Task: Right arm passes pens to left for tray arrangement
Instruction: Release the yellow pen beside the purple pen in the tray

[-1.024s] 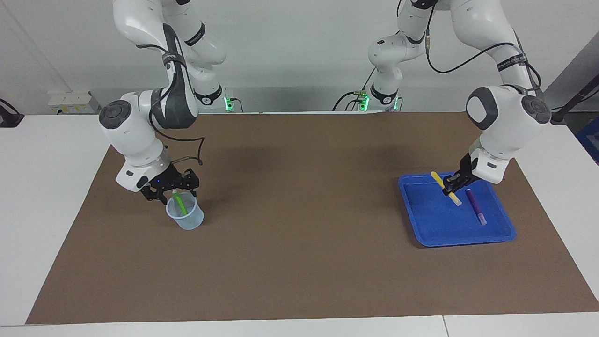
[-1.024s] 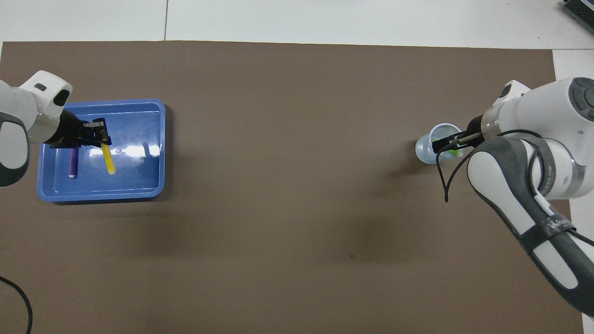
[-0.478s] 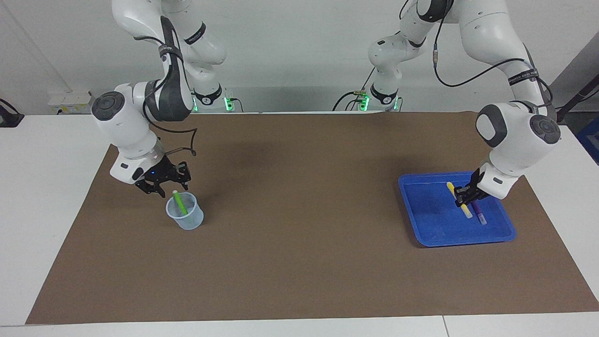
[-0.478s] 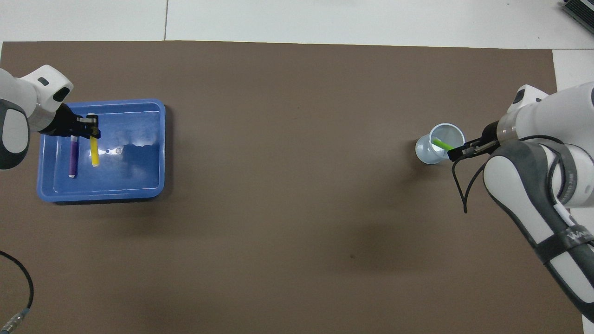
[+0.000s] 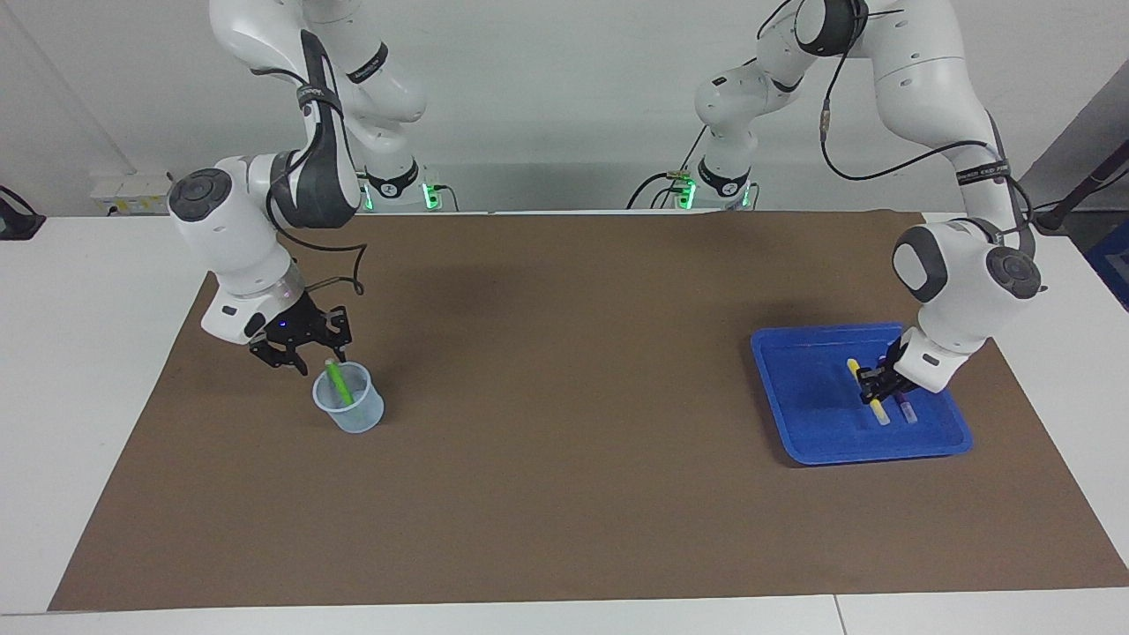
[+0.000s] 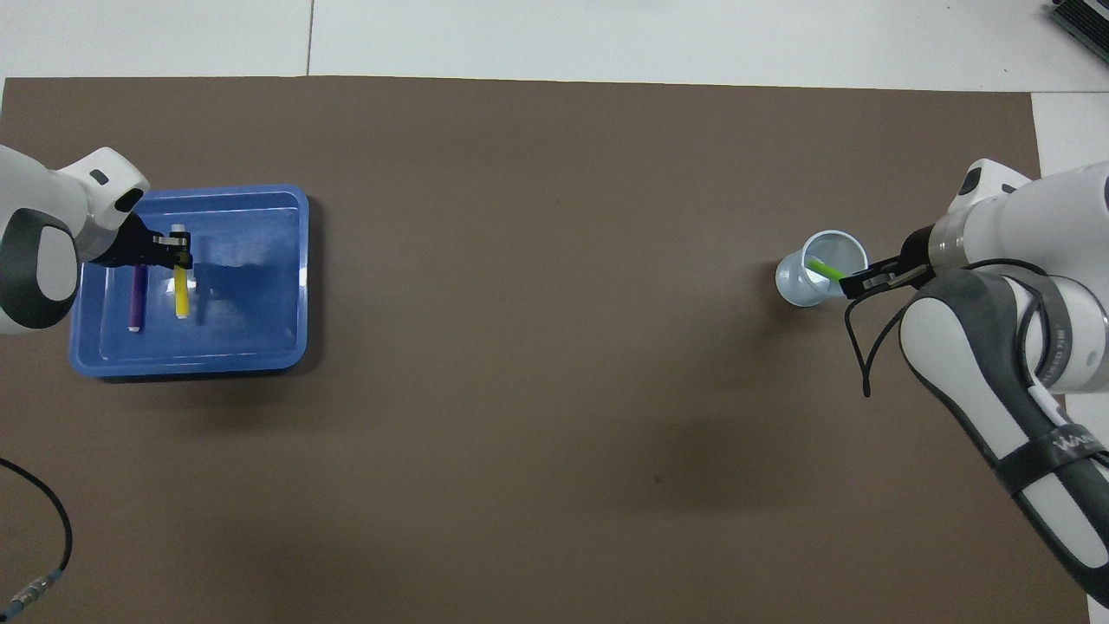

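Right gripper (image 5: 298,350) hovers just above the rim of the translucent cup (image 5: 349,407) at the right arm's end of the brown mat (image 5: 564,494) — fingers spread, nothing held. Green pen (image 5: 339,384) leans inside the cup. At the left arm's end, blue tray (image 5: 794,423) — left gripper (image 5: 876,385) low inside it, fingers closed on the yellow pen (image 6: 181,295). Purple pen (image 6: 136,303) lies flat just beside.

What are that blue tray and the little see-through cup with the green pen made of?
The shallow bright blue tray looks like glossy moulded plastic: rounded corners, raised rim, and the overhead view shows a light glare on its floor. The small translucent bluish cup seems thin plastic, since the bright green marker pen shows through its wall, though glass cannot be ruled out.
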Robot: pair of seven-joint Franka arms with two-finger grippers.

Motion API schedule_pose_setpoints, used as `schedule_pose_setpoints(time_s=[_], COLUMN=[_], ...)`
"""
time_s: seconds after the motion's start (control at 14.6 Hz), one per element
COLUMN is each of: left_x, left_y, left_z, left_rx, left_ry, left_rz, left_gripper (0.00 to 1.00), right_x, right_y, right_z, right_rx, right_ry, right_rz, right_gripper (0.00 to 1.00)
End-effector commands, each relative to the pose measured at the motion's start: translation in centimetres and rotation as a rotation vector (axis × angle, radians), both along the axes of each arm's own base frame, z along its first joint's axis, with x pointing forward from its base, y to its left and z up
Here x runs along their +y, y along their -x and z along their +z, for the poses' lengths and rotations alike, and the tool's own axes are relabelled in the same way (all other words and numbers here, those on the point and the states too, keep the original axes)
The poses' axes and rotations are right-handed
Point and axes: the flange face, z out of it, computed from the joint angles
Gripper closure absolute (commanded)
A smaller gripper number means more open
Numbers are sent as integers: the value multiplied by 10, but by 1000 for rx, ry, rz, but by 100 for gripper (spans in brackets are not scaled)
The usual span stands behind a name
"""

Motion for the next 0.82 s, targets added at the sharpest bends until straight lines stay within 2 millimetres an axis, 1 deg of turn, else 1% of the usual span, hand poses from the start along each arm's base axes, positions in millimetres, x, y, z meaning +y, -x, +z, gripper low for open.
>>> schedule_pose_setpoints(time_s=[0.0,0.2,0.34,0.61,0.68,0.75], left_x=[1,1,2,8,14,13], left_y=[13,16,16,17,18,19], left_z=[-8,-9,-9,-9,-9,-10], left_rx=[-3,16,19,13,13,15], left_ry=[-16,-17,-16,-16,-15,-16], left_rz=[-22,-21,-19,-10,-1,-1], left_gripper=[100,100,100,100,100,100], right_x=[1,1,2,2,2,2], right_y=[5,10,10,10,10,10], right_z=[-3,-11,-12,-11,-11,-11], right_rx=[-9,4,-1,-2,-4,-4], right_ry=[25,25,25,25,25,25], right_rz=[20,6,7,7,7,7], right_gripper=[45,47,49,57,60,62])
